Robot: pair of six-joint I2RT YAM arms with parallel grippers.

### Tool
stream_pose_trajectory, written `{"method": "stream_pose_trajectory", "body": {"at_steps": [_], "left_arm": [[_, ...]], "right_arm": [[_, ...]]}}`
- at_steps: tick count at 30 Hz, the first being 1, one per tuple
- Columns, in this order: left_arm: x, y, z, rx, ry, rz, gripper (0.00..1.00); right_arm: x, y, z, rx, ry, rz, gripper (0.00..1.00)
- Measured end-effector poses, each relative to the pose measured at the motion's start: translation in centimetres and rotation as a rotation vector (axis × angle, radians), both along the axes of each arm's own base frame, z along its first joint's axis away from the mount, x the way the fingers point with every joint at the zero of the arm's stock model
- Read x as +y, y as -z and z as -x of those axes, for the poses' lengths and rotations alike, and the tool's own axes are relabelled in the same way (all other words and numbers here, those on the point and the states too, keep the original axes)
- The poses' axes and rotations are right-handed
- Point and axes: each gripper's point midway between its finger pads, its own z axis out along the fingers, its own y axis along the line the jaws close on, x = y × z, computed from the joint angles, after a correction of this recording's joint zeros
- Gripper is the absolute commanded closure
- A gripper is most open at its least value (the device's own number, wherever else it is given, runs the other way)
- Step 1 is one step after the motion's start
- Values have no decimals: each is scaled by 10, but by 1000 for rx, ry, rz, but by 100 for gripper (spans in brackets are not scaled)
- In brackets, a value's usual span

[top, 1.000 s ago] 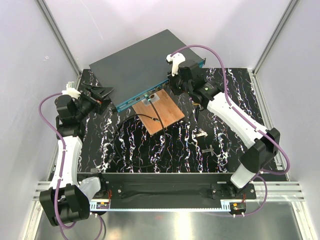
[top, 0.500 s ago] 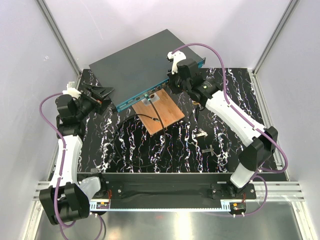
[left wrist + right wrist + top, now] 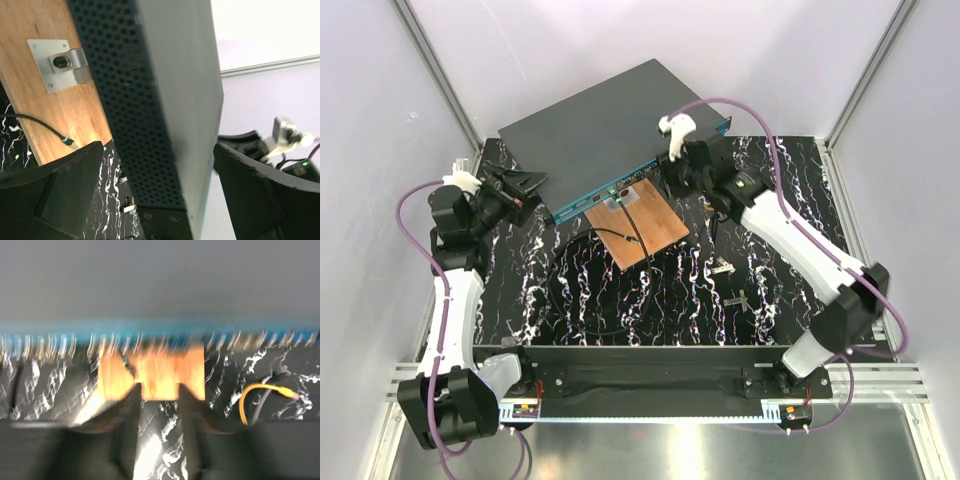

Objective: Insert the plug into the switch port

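switch (image 3: 605,125): at the back of the table (image 3: 710,300), its long blue front slanting from near-left to far-right | right hand (image 3: 665,187): nearer, just in front of that blue side, fingers a little apart, we see nothing in them | left hand (image 3: 535,188): spread wide at the switch's left end
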Motion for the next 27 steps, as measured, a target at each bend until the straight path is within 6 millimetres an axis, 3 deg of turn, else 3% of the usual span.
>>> {"method": "stream_pose_trajectory", "body": {"at_steps": [1, 2, 5, 7, 10, 12, 14, 19, 23, 27], "left_arm": [[0, -3, 0, -9, 0, -4, 1], [1, -7, 1, -22, 0, -10, 1], [4, -16, 4, -50, -9, -25, 1], [7, -18, 6, -56, -18, -30, 1], [12, -26, 7, -78, -31, -49, 1], [15, -34, 10, -104, -34, -66, 1], [17, -45, 15, -134, -32, -85, 1], [9, -75, 29, -260, 49, -175, 1], [-5, -95, 42, -365, 131, -298, 1], [-24, -119, 64, -508, 222, -443, 1]], "right_arm": [[-4, 3, 8, -2, -26, 14, 49], [-7, 5, 16, -2, -56, 28, 37], [-26, 13, 56, 17, -162, 77, 21], [-38, 12, 80, 17, -229, 105, 17], [-59, 15, 114, 15, -318, 151, 17], [-73, 28, 131, 27, -364, 194, 19], [-89, 52, 143, 53, -401, 257, 21], [-129, 134, 173, 231, -504, 443, 26], [-148, 169, 172, 311, -553, 537, 28], [-151, 198, 160, 353, -641, 631, 31]]}}
